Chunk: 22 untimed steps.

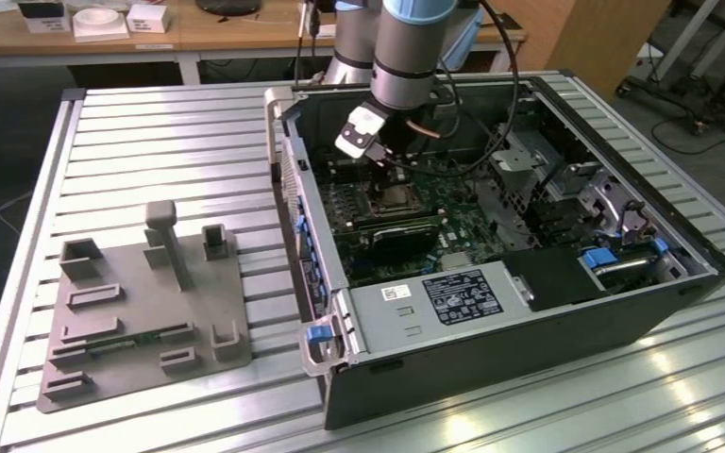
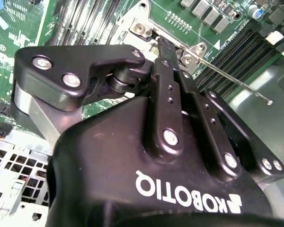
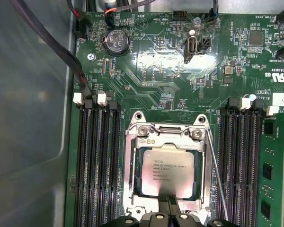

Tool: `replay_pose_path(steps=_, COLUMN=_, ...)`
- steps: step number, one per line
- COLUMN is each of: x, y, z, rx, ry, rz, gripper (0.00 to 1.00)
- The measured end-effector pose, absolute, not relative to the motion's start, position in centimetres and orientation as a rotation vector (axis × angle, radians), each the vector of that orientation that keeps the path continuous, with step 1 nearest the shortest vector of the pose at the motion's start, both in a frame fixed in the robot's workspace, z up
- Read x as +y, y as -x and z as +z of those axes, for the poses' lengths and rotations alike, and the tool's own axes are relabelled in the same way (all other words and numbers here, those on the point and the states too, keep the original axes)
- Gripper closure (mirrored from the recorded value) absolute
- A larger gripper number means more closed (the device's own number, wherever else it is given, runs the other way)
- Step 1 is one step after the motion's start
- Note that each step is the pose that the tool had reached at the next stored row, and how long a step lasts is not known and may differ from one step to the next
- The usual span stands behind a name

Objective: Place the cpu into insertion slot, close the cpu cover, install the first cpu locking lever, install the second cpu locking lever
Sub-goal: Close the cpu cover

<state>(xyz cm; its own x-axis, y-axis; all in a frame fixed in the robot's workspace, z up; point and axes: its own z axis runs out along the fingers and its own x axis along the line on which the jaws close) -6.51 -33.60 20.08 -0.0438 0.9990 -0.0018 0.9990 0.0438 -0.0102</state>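
Note:
In the first wrist view the cpu (image 3: 168,172) lies flat in the insertion slot (image 3: 138,182), its silvery face showing through the window of the cpu cover (image 3: 131,165). The cover lies down over it. My gripper (image 3: 168,202) is shut, with its two black fingertips together at the edge of the cover's window. A thin wire locking lever (image 3: 217,179) stands free beside the socket and angles away from it. The second wrist view shows the gripper (image 2: 162,46) at the cover (image 2: 144,29) and the lever (image 2: 236,81) sticking out. In the exterior view the gripper (image 1: 381,159) hangs over the socket (image 1: 396,196).
Long black memory slots (image 3: 99,161) flank the socket, with a green module (image 3: 270,175) on one side. A black cable (image 3: 52,47) crosses the case wall. In the exterior view the open computer case (image 1: 290,179) surrounds the arm, and a grey fixture plate (image 1: 148,311) lies at its left.

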Motion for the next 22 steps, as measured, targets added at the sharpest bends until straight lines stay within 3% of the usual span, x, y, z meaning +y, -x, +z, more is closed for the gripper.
replay_pose_path(steps=22, x=-33.6, y=4.1, z=20.7, rx=-2.266, ry=2.169, rz=0.011, gripper=0.90)
